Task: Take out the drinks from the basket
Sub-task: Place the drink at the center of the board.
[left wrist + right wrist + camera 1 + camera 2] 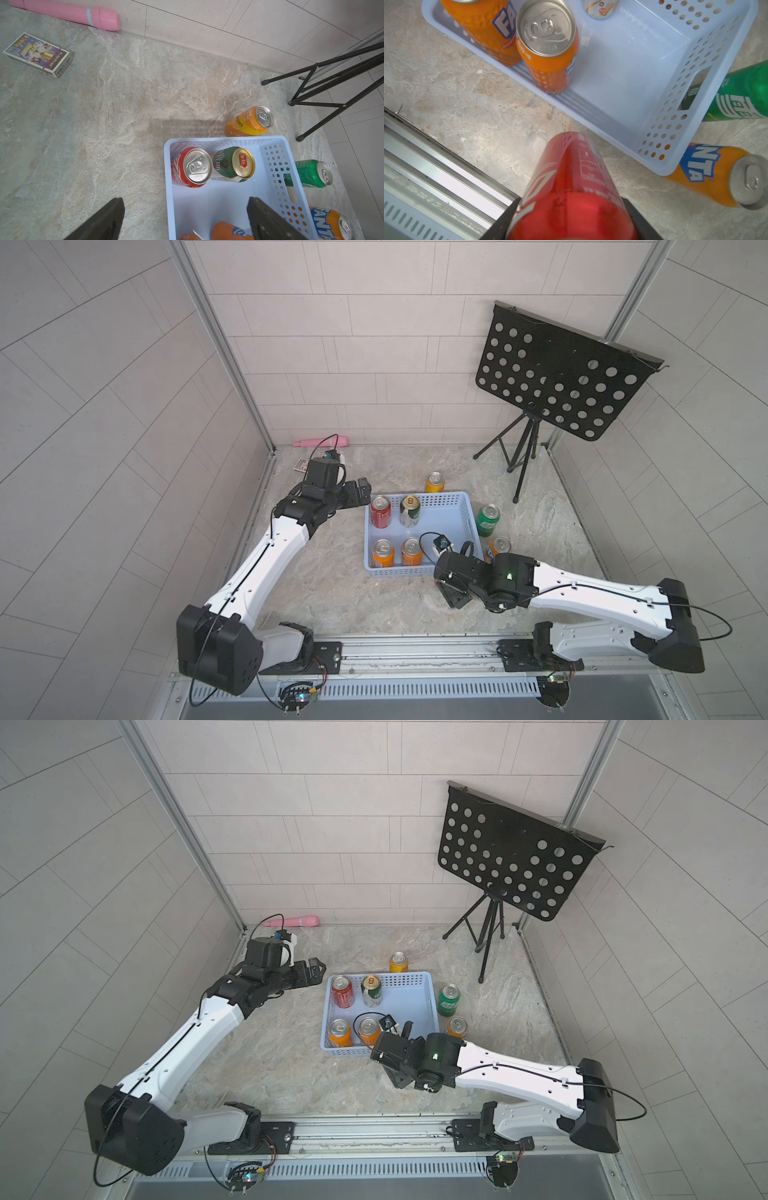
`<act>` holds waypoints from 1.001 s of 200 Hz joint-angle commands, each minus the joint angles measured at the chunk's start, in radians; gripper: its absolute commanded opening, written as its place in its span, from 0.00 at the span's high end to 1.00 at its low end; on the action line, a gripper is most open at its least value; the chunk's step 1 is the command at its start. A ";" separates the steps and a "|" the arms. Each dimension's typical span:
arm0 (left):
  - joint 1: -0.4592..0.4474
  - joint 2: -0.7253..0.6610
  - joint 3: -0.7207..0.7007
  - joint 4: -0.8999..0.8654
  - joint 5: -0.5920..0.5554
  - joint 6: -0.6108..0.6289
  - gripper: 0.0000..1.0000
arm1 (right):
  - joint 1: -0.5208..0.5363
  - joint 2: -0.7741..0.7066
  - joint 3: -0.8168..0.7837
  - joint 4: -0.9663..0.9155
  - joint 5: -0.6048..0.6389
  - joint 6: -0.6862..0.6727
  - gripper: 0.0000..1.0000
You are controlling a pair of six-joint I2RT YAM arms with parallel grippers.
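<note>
The light-blue basket (441,526) holds a red can (380,512), a white-and-green can with a gold top (409,511) and two orange cans (382,553) (412,551). Outside it stand an orange can (434,482) behind, and a green can (488,520) and an orange can (497,549) to its right. My right gripper (569,207) is shut on a second red can (571,182), held over the table just in front of the basket's near wall. My left gripper (186,202) is open and empty, hovering at the basket's far left corner beside the red can (191,166).
A black perforated music stand (561,377) on a tripod stands at the back right. A pink cylinder (322,442) lies along the back wall, and a card box (39,55) lies near it. A metal rail (415,651) runs along the table's front edge.
</note>
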 commanded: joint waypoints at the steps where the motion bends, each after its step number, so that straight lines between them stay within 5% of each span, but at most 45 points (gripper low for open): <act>1: 0.000 -0.010 -0.012 -0.005 -0.021 0.010 0.00 | 0.010 0.007 -0.015 0.078 0.048 0.017 0.81; 148: 0.000 0.001 -0.009 -0.008 -0.009 0.001 0.00 | 0.033 0.117 -0.147 0.236 -0.033 0.009 0.81; 185: 0.000 0.002 -0.007 -0.008 -0.008 0.002 0.00 | 0.033 0.168 -0.129 0.232 -0.029 -0.004 0.76; 200: 0.000 0.003 -0.008 -0.009 -0.008 0.001 0.00 | 0.033 0.185 -0.125 0.231 -0.023 -0.002 0.65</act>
